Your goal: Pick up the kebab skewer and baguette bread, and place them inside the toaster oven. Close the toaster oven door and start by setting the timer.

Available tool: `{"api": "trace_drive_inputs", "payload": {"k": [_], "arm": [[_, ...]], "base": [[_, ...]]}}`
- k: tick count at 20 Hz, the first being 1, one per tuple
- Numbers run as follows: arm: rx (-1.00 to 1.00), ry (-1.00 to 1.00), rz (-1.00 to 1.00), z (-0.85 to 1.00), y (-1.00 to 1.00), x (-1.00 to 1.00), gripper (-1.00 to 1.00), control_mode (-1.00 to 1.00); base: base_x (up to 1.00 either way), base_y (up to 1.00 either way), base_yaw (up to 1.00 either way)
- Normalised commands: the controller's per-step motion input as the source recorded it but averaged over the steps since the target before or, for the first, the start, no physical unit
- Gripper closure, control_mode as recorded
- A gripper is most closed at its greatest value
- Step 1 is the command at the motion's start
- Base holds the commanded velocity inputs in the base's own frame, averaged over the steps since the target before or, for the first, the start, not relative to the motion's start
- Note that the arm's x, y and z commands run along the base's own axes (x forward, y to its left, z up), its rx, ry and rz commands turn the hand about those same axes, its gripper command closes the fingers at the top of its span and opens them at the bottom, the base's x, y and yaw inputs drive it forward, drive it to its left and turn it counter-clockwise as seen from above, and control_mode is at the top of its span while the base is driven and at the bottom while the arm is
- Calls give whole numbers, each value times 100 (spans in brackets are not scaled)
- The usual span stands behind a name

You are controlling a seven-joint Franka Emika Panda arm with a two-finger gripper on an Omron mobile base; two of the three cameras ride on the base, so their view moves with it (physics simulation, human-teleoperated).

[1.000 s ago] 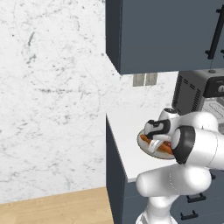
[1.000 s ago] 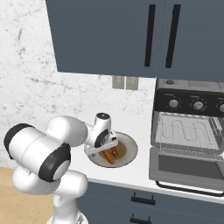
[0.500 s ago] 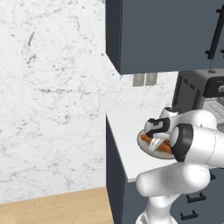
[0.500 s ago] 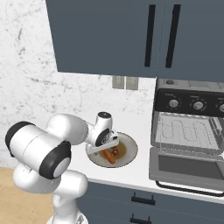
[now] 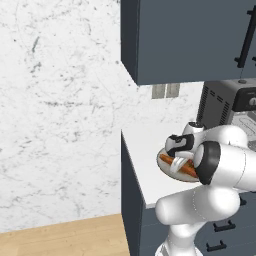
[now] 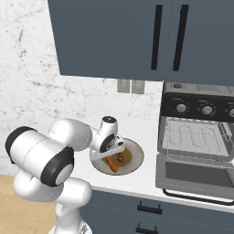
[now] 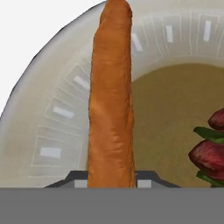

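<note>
You see gripper [image 7: 111, 183] jaws clamped on baguette bread [image 7: 111, 100]: long, smooth, orange-brown, lying across round beige ridged plate [image 7: 52, 131]; chunky red kebab skewer [image 7: 211, 153] beside.

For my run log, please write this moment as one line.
pincer: shut on baguette | baguette, skewer: on plate | oven door: open
</note>
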Motion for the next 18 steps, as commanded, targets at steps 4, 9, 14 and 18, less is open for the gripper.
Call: {"api": "trace_drive_inputs", "payload": {"k": [4, 9, 14, 18], "arm": [[-1, -1, 4, 27, -4, -5, 100, -100], [0, -2, 25, 93, -9, -38, 100, -100], [4, 0, 24, 93, -20, -35, 100, -100], [0, 0, 22, 55, -67, -49, 100, -100]], "base": [[0, 0, 0], [0, 0, 0], [0, 0, 0], [0, 0, 0]]}}
